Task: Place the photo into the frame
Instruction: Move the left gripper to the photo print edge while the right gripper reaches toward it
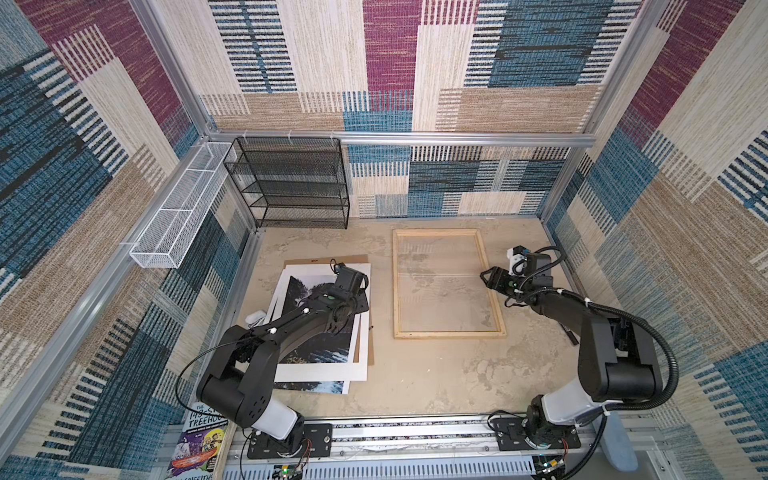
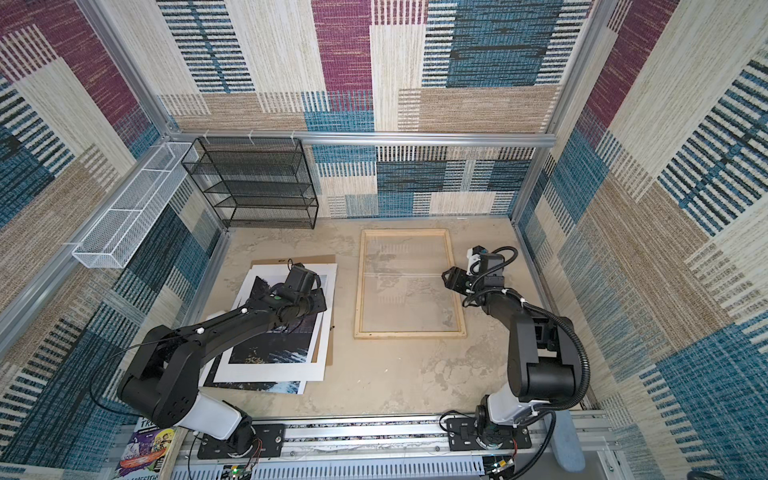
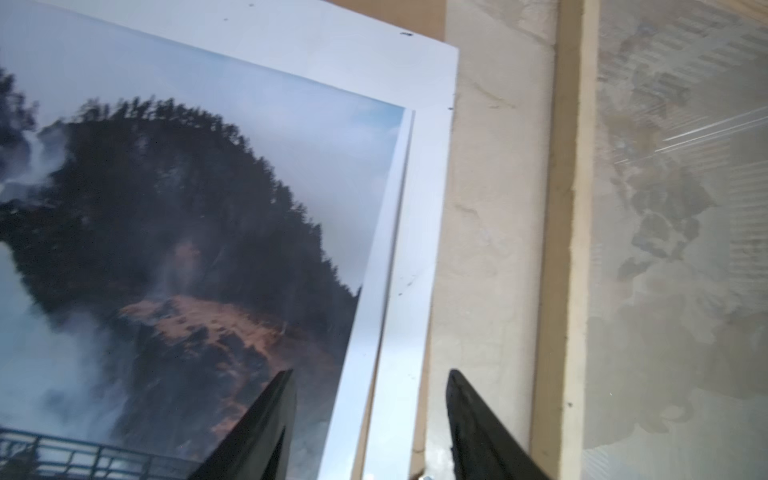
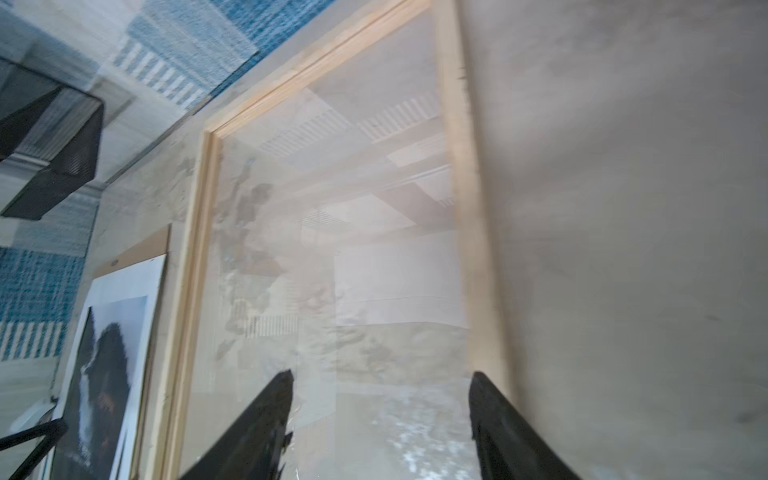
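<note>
The photo (image 1: 316, 353) (image 2: 274, 349), dark cliffs and foaming water with a white border, lies at the left in a loose stack with a white mat (image 1: 357, 270) on a brown backing board (image 1: 299, 259). The pale wood frame (image 1: 395, 282) (image 2: 358, 282) lies flat mid-table with its glass in it. My left gripper (image 3: 370, 374) hovers open over the stack's right edge, one finger above the photo (image 3: 166, 208) and one above bare table. Its fingers are hidden under the wrist in both top views. My right gripper (image 1: 486, 278) (image 4: 380, 374) hangs open and empty over the glass, by the frame's right strip (image 4: 478, 249).
A black mesh shelf (image 1: 291, 183) stands at the back left, and a white wire basket (image 1: 178, 212) hangs on the left wall. A small white object (image 1: 253, 319) lies left of the stack. A book (image 1: 199, 432) sits by the left arm's base.
</note>
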`<state>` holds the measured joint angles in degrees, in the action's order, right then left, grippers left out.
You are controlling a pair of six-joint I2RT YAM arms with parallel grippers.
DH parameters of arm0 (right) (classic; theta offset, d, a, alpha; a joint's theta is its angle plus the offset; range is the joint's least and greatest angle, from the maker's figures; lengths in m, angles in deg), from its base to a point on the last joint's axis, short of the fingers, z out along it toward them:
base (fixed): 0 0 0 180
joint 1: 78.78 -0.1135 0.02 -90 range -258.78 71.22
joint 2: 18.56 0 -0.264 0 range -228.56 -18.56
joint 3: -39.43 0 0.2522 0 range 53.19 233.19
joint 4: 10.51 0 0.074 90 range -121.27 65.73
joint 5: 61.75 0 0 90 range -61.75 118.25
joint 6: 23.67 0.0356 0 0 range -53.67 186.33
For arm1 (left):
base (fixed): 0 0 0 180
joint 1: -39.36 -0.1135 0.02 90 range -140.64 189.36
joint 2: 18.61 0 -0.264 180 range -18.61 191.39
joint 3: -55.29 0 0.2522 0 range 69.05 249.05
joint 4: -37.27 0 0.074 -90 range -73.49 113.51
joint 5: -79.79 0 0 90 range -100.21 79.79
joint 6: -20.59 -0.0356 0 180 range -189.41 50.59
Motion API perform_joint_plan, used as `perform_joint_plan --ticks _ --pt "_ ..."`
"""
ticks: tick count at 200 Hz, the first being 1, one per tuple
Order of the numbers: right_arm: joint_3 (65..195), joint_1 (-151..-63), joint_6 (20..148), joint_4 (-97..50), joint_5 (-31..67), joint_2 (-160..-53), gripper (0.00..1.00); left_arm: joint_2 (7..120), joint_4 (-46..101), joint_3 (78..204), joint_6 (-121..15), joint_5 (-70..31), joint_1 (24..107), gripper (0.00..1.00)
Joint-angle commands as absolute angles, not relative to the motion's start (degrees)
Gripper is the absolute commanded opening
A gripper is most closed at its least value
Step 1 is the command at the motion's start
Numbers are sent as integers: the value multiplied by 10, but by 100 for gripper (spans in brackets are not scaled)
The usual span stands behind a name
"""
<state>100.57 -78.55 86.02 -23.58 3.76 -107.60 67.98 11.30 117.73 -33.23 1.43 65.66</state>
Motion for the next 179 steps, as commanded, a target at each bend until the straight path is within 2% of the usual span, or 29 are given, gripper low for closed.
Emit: perform_joint_plan --ticks 1,46,77,116,179 --pt "1033 -850 899 -194 21 -1080 71 663 137 1160 -317 27 646 61" --pt "1143 -1028 951 -151 -11 -1212 70 658 132 1145 -318 21 630 61" --pt "1234 -1114 961 -166 -15 -1323 68 654 149 1126 -316 1 622 61" --pt "1306 -1161 967 -194 0 -1394 66 655 169 1109 -316 -21 620 60" --pt "1386 -1176 977 -242 31 -1457 61 687 203 1111 -318 -71 620 58"
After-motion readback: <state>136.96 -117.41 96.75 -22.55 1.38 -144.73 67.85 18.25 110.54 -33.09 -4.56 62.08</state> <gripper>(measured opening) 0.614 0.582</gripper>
